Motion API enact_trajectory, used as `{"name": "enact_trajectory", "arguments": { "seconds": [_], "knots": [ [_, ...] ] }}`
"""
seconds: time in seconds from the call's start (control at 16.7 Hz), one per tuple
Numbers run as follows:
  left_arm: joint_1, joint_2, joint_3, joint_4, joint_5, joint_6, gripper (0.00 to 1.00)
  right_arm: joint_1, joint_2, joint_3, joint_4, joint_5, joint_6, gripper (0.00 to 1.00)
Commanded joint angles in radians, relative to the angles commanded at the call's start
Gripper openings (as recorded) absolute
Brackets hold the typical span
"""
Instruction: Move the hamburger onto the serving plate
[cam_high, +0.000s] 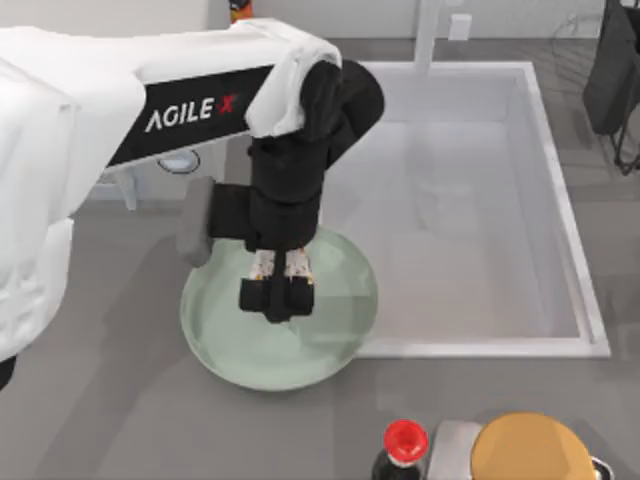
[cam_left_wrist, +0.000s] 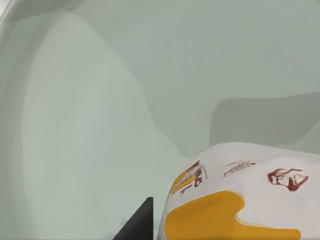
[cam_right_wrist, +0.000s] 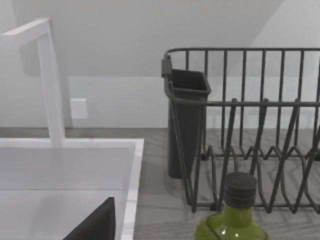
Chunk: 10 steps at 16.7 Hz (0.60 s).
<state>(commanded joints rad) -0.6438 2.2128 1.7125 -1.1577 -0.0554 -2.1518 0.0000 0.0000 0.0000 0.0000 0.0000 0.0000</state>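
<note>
The pale mint-green serving plate (cam_high: 340, 345) lies at the middle front of the table, against the sink's front left corner. My left gripper (cam_high: 277, 297) hangs over the plate's middle, shut on the hamburger (cam_high: 264, 264), whose white printed wrapper peeks out by the black fingers. In the left wrist view the hamburger (cam_left_wrist: 240, 195) shows white paper with orange-yellow and dark red print, close above the plate's glossy floor (cam_left_wrist: 100, 100), beside one dark finger (cam_left_wrist: 140, 225). A dark part of my right gripper (cam_right_wrist: 95, 225) shows in the right wrist view, over the sink's edge.
A white sink basin (cam_high: 575, 250) fills the right back. A red-capped dark bottle (cam_high: 405, 445) and a tan-orange dome (cam_high: 530, 450) stand at the front right. A dark wire dish rack (cam_right_wrist: 250, 125) and a green bottle (cam_right_wrist: 235, 215) sit to the right of the sink.
</note>
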Motion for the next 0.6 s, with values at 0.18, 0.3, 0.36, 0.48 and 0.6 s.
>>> {"name": "enact_trajectory", "arguments": {
  "seconds": [0.18,0.3,0.36,0.48,0.6],
  "knots": [
    [0.000,0.000,0.000,0.000,0.000,0.000,0.00,0.000,0.000,0.000,0.000,0.000,0.000,1.00],
    [0.000,0.000,0.000,0.000,0.000,0.000,0.15,0.000,0.000,0.000,0.000,0.000,0.000,1.00],
    [0.000,0.000,0.000,0.000,0.000,0.000,0.23,0.000,0.000,0.000,0.000,0.000,0.000,1.00],
    [0.000,0.000,0.000,0.000,0.000,0.000,0.38,0.000,0.000,0.000,0.000,0.000,0.000,1.00],
    [0.000,0.000,0.000,0.000,0.000,0.000,0.53,0.000,0.000,0.000,0.000,0.000,0.000,1.00]
  ]
}}
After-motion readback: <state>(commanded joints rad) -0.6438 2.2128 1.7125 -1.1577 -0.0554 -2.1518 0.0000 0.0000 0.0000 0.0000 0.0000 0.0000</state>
